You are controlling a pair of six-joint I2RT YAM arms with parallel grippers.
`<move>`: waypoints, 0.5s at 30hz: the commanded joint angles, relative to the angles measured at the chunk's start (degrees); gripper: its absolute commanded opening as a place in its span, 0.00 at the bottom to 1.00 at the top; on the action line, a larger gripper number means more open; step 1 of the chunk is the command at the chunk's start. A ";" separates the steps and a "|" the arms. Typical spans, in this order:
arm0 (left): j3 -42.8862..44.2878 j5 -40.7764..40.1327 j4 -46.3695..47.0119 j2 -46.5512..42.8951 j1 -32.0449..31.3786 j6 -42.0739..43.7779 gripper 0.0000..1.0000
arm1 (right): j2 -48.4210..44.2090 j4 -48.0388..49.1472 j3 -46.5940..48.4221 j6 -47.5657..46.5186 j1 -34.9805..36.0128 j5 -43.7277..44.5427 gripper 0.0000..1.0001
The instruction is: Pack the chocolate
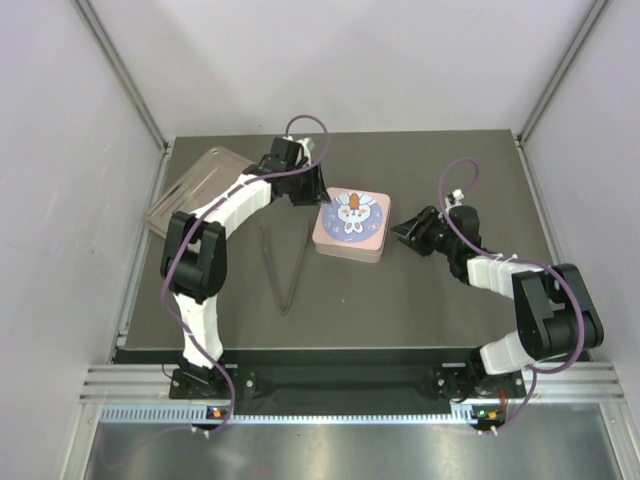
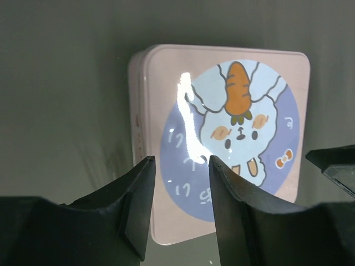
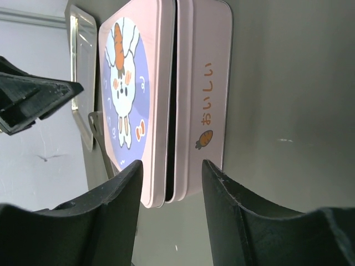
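Note:
No chocolate shows in any view. A pink square tin (image 1: 352, 224) with a rabbit-and-carrot lid lies in the middle of the dark table. The lid (image 3: 130, 94) rests on the base (image 3: 208, 83) with a thin dark gap between them. My left gripper (image 1: 312, 190) hovers at the tin's back-left edge, open, with the lid (image 2: 222, 138) showing past its empty jaws (image 2: 180, 160). My right gripper (image 1: 408, 232) sits just right of the tin, open. Its jaws (image 3: 172, 163) stand apart, short of the tin's near corner, with nothing between them.
Metal tongs (image 1: 285, 265) lie on the table left of the tin. A clear plastic tray (image 1: 195, 185) rests at the back left corner. White enclosure walls and aluminium posts surround the table.

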 commanded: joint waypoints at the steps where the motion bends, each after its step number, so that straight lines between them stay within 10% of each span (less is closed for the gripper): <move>1: 3.78 -6.94 -3.55 -1.74 -0.02 3.80 0.49 | -2.33 0.17 2.29 -2.01 -0.35 1.10 0.47; 15: 5.89 -4.93 -2.95 4.24 -0.02 5.39 0.48 | -3.39 -1.68 2.82 -3.59 -0.35 1.89 0.48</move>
